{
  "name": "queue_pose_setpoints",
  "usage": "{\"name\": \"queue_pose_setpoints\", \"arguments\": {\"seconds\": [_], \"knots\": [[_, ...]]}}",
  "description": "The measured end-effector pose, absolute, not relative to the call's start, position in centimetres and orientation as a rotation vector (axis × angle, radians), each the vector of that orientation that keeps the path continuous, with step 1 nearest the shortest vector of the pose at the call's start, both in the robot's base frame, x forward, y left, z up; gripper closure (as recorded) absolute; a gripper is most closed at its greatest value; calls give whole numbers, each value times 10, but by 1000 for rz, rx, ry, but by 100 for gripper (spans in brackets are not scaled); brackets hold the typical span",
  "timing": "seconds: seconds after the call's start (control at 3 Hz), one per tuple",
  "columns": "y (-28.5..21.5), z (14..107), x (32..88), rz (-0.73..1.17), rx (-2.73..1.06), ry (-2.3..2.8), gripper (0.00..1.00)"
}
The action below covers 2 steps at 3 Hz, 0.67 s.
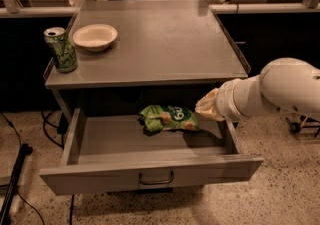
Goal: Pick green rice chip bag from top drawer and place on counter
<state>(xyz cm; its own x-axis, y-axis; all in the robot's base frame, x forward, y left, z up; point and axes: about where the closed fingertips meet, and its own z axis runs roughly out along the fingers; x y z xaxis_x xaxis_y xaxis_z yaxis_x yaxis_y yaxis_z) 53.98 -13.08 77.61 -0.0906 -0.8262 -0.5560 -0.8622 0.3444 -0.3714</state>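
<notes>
Green rice chip bag (169,118): lying in the open top drawer (150,171), toward its back.
Gripper (206,106): just right of the bag, over the drawer's right end; can't tell how wide.
Desk (165,44): green can (60,49), white bowl (95,36) at left.

Tan claw (207,105) above grey top drawer (100,176) — green rice chip bag (167,118).

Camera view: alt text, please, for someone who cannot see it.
The gripper hangs at the right of the open top drawer, beside the green rice chip bag lying inside. A green can and white bowl sit on the counter.
</notes>
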Motion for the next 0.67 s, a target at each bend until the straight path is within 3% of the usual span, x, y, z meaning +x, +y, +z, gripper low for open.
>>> {"name": "queue_pose_setpoints", "arguments": {"seconds": [0.67], "knots": [[-118, 743, 544, 94, -1477, 1887, 100]]}}
